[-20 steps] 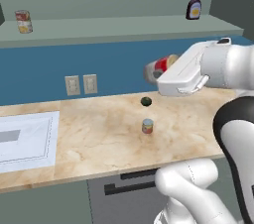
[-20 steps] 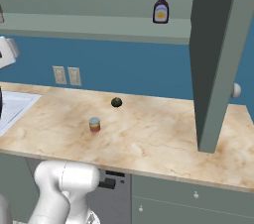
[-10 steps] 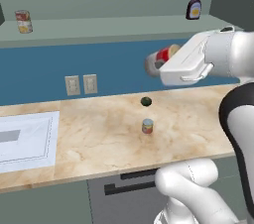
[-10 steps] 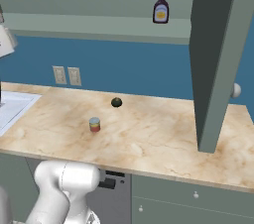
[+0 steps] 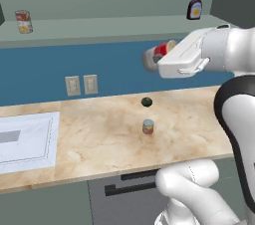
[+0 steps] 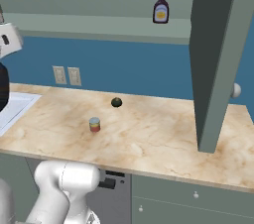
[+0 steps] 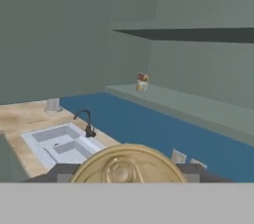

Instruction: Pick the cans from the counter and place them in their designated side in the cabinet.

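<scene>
A short can [image 5: 148,127] stands on the counter [image 5: 99,139], just before a round lump [image 5: 146,102].

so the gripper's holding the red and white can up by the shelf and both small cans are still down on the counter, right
Not quite: the left base view shows just one small can left on the counter. The gripper does hold the red and white can up near the shelf.

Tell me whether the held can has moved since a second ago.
Yes. The red-and-white can in the pincer has risen slightly toward the cabinet ledge.
</scene>
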Controlling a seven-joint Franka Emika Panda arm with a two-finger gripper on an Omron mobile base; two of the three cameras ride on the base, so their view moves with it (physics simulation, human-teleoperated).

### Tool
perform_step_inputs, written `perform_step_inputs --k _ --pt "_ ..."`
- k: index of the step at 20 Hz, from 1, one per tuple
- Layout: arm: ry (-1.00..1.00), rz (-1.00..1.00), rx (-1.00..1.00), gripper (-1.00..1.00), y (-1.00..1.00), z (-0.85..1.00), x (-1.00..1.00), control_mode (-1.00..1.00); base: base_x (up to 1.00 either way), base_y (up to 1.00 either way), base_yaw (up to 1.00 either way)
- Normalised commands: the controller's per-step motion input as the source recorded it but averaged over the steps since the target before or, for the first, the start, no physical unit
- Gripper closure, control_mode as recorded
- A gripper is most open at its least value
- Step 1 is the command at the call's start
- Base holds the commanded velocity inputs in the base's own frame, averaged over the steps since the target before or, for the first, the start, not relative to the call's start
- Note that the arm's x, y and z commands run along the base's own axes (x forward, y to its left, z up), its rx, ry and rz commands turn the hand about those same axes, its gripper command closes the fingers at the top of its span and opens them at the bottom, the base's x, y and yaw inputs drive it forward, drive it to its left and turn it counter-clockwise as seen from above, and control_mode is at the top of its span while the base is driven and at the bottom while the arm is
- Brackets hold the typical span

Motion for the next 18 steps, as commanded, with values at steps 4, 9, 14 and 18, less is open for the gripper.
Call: perform_step_inputs --k 4,9,14,18 --pt "-0.04 0.01 0.03 1.00 0.01 0.14 0.09 -1.00 0.00 0.00 0.00" --pt "-0.02 0.00 0.02 1.00 0.06 0.16 0.09 -1.00 0.00 0.00 0.00" --pt "0.00 0.00 0.00 1.00 0.03 0.14 0.08 -1.00 0.00 0.00 0.00" --pt "0.00 0.00 0.00 1.00 0.07 0.05 0.17 -1.00 0.00 0.00 0.00"
